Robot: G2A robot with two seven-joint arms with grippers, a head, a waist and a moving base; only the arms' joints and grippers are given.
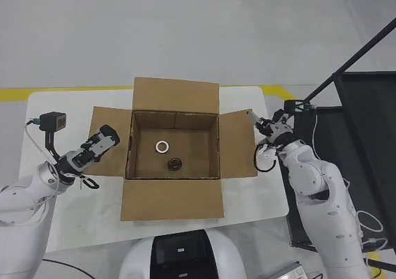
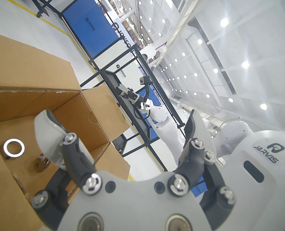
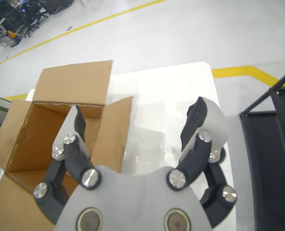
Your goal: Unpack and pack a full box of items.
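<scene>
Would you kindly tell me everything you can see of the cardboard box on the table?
The brown corrugated cardboard box stands upright on the white table, its four flaps spread open. The walls are plain, and the fold lines at the rim look slightly ragged. On its bare floor lie a silver ring and a dark round part, set apart from each other.

One cardboard box (image 1: 176, 120), one silver ring (image 1: 162, 146), one dark ring (image 1: 174, 164), one table (image 1: 254, 199).
</scene>
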